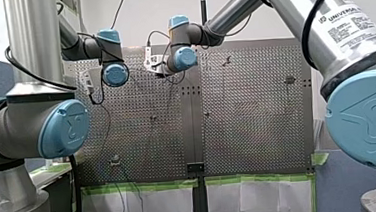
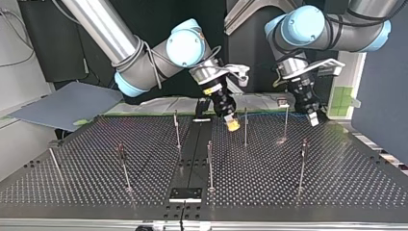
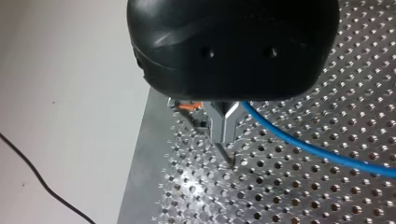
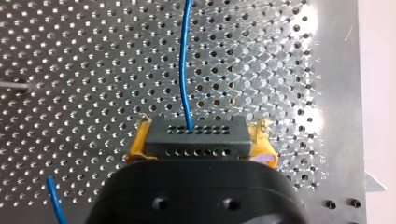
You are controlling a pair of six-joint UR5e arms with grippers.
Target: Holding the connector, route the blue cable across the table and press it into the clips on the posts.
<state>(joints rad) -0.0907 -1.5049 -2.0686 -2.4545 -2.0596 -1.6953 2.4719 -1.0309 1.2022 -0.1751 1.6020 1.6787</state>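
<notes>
Two arms are reaching over the perforated desk (image 2: 337, 187), where seven thin posts (image 2: 210, 166) are standing. My right end effector (image 4: 198, 140) is pinching the one black connector (image 4: 195, 136) between two yellow pads (image 4: 135, 145), close beside a post near the desk's far middle. The one blue cable (image 4: 183, 60) is running out of it across the holes. My left end effector (image 3: 225, 135) is holding its metal fingertips (image 3: 223, 130) pressed together, and the cable is passing right beside them.
</notes>
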